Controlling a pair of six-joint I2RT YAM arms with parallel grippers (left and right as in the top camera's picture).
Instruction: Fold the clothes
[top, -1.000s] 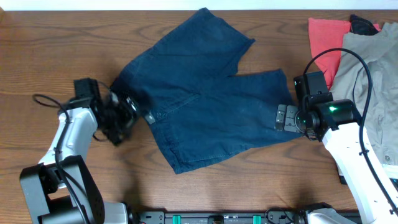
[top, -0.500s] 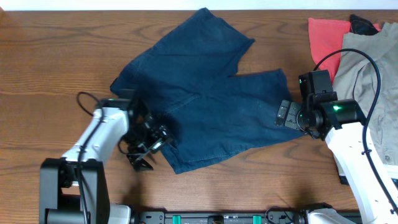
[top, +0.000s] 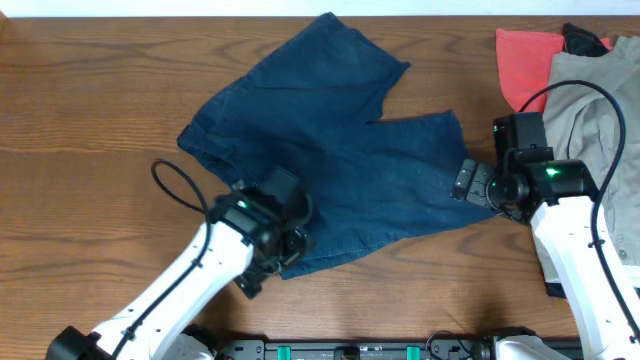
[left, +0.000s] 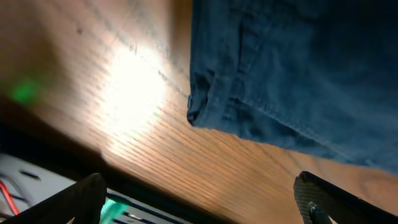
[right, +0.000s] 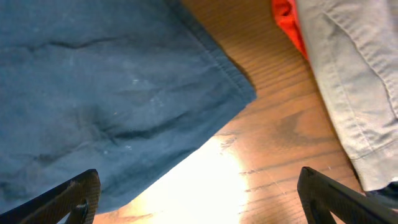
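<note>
Navy shorts (top: 330, 150) lie spread flat on the wood table (top: 80, 90). The waistband edge runs along the side nearest the left gripper (top: 288, 240). One leg points away from both arms, and the other reaches toward the right gripper (top: 468, 182).

The left gripper sits over the near corner of the waistband. In its wrist view the fingers (left: 87, 196) are spread wide with nothing between them. The waistband corner (left: 199, 112) is just ahead of the gap, with bare wood under it. The fingers do not touch the cloth.

The right gripper is at the hem of the nearer leg, also spread wide and holding nothing. In its wrist view the hem corner (right: 245, 93) lies just ahead of the fingers (right: 78, 196), and blue cloth fills the left side.

A khaki garment (top: 600, 110) lies on the outer side of the right gripper, apart from the shorts. A red cloth (top: 525, 60) lies beyond the gripper, partly under the khaki.
</note>
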